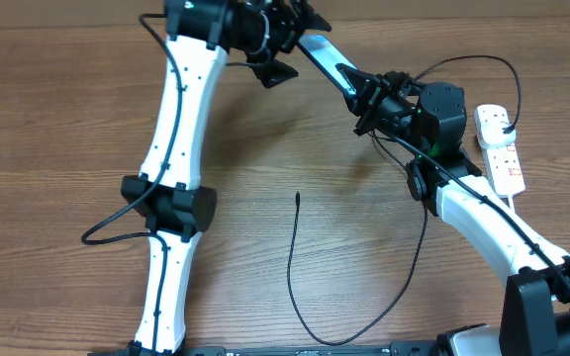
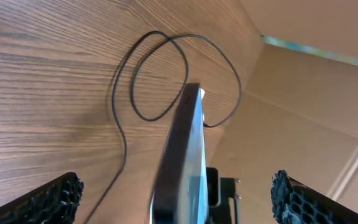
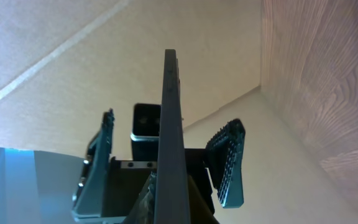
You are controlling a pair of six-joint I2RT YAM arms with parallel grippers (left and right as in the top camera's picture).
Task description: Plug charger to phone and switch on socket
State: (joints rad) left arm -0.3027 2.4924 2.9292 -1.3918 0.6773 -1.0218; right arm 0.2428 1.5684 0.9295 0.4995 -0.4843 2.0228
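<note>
1. Tabletop: the phone hangs in the air above its far side, so a slip means a drop.
2. Right gripper: jaws clamped on one end of the phone only; it may pivot.
3. Left gripper: jaws fully spread astride the other end, holding nothing. An off-centre close could knock the phone.
4. Charger: lies slack, tip well apart from the phone, loop passing the right arm. Snag risk.

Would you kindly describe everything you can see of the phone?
The phone is a slim slab with dark edges and a glossy light-blue screen. It is held above the table, tilted, edge-on to both wrist cameras. The right gripper is shut on one end; the other end lies between the left gripper's open fingers, untouched by them. The charger tip lies on the table, apart from it.
</note>
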